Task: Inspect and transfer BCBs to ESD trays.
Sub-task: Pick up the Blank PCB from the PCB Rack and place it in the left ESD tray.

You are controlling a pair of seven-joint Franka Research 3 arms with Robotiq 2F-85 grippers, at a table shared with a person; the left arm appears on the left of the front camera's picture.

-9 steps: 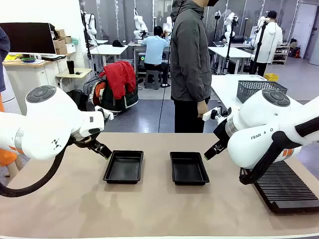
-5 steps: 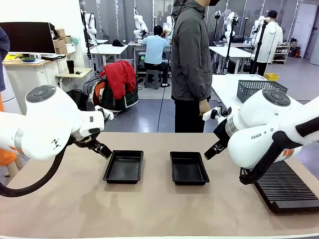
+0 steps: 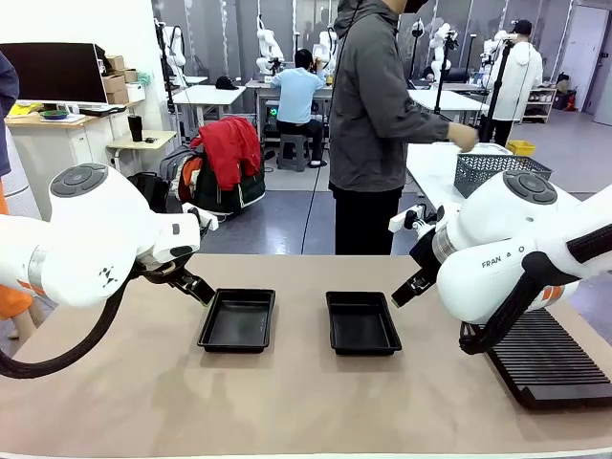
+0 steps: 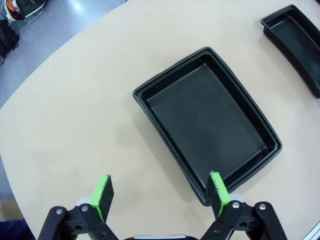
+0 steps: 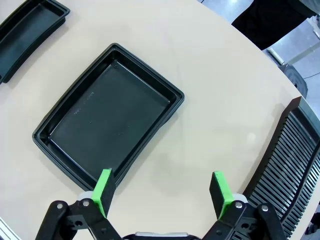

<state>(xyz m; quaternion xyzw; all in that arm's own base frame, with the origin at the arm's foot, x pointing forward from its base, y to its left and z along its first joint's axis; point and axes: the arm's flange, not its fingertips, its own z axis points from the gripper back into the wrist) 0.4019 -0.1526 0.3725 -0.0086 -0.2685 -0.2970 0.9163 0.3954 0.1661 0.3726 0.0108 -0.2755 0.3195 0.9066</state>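
Left wrist view: ESD tray just beyond left end effector.

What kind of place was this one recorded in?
Probably a robotics or electronics lab, shared and open-plan: black ESD trays and a slotted rack on the worktable, a wire mesh basket on a white bench behind, more white benches farther back.

Left gripper seen from its own wrist: the green pads stood spread wide, with bare tabletop between them. A black ESD tray, its floor bare, lay askew on the beige table just beyond the fingers, its near corner at the picture-right pad. A second black tray sat apart, cut off at the upper right edge.
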